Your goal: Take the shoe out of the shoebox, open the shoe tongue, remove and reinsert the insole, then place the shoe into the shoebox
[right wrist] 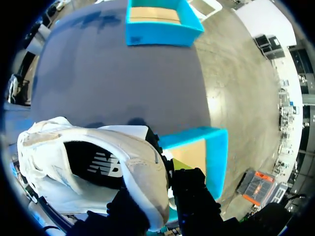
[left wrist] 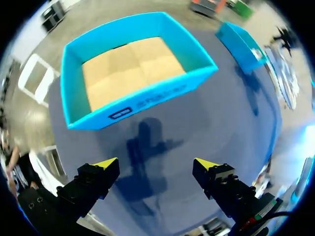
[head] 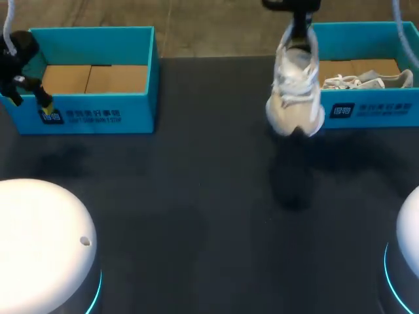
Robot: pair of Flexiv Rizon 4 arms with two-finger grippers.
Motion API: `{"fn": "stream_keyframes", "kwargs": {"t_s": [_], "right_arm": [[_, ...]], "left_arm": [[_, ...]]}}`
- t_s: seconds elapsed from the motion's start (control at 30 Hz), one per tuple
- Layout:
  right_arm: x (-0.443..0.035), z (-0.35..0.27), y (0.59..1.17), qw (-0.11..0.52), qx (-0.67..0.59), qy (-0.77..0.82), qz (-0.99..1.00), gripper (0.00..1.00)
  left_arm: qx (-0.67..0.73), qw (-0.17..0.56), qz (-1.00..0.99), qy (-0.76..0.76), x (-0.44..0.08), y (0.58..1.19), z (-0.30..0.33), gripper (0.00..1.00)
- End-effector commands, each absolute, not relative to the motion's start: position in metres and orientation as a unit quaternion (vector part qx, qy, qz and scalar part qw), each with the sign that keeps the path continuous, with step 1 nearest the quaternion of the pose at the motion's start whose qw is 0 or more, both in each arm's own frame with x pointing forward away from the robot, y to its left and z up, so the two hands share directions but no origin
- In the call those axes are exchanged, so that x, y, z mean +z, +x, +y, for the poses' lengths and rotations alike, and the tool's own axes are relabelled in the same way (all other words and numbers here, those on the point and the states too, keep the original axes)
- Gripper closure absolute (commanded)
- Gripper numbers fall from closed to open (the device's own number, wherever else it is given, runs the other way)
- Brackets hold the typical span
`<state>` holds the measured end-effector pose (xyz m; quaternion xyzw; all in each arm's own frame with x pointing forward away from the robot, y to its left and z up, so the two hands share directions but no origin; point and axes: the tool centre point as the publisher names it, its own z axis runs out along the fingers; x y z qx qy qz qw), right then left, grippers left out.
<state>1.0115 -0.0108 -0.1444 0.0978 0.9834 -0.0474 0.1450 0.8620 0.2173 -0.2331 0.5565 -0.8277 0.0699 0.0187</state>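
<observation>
Two blue boxes from above, and the white shoe hangs toe-down over the tabletop, just in front of the right shoebox, where a second shoe lies; the right pincer has it by the heel end. Left wrist next: the left pincer stands wide open, holding nothing, facing the left shoebox. Right wrist: that pincer is clamped on the heel collar, one finger outside, the other apparently inside. Light and soft, I'd say — the upper will fold, so the stiffer heel is the sound hold, and the tongue wants a gentle pinch.
</observation>
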Motion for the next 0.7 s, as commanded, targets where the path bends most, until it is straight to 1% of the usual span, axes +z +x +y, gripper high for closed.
{"fn": "stream_keyframes", "kwargs": {"t_s": [0.03,0.17,0.33,0.43,0.7], "right_arm": [[-0.130,-0.030,1.054,0.122,-0.052,0.100,0.986,1.00],[-0.127,-0.048,1.082,0.122,-0.059,0.103,0.985,1.00],[-0.122,-0.063,1.102,0.136,-0.052,0.085,0.986,1.00],[-0.123,-0.071,1.113,0.134,-0.048,0.067,0.988,1.00],[-0.125,-0.076,1.116,0.126,-0.042,0.067,0.989,1.00]], "left_arm": [[0.039,0.057,-0.781,0.620,-0.232,0.884,0.224,0.00],[0.035,0.060,-0.760,0.646,-0.234,0.899,0.236,0.00],[0.020,0.067,-0.746,0.663,-0.235,0.907,0.244,0.00],[0.010,0.080,-0.736,0.672,-0.236,0.911,0.247,0.00],[0.005,0.080,-0.735,0.673,-0.235,0.911,0.247,0.00]]}}
